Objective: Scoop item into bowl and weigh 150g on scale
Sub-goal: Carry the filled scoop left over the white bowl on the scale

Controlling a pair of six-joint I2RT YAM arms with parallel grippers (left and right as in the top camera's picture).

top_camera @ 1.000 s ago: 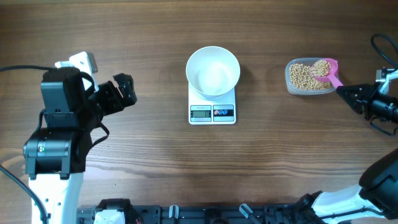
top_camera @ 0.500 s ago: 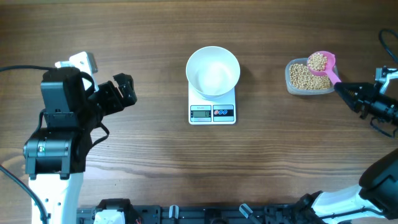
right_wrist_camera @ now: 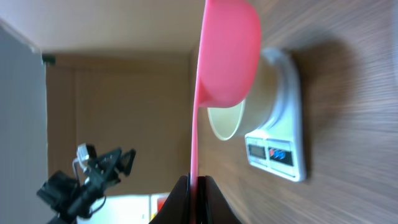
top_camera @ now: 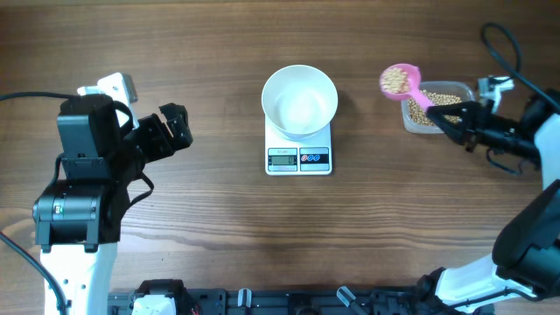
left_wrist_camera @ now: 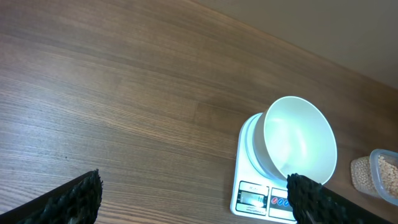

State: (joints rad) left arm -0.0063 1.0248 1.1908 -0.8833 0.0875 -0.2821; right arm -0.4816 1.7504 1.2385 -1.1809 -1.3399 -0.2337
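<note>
At the far left the left gripper point(top_camera: 175, 127) hangs over the bare table point(top_camera: 201, 219), well apart from everything else. Its jaws are spread wide with nothing between them, and in its wrist view the two dark fingertips point(left_wrist_camera: 81, 196) sit at the bottom corners with wood and part of the scale between. Towards the middle stands the scale point(top_camera: 299, 158), its display and buttons facing the near edge, the figures too small to read. The bowl point(top_camera: 300, 100) sits upright on the scale's platform, covering most of it, and its inside shows plain white. To the right of the bowl and apart from it, a pink scoop point(top_camera: 416, 94) is held in the air over the wood, level and heaped with beans point(top_camera: 398, 80). Its cup lies between the bowl and a clear tub point(top_camera: 437, 109), nearer the tub, and the handle slants right and down across the tub's left end. More beans lie in the tub, which rests on the table well to the right of the scale. At the handle's end the right gripper point(top_camera: 448, 122) is clamped tight on the thin pink strip. Its wrist view shows the handle edge-on, running from the fingers point(right_wrist_camera: 180, 199) up to the cup's underside, with bowl and scale beyond. The right arm reaches in from the right edge.
</note>
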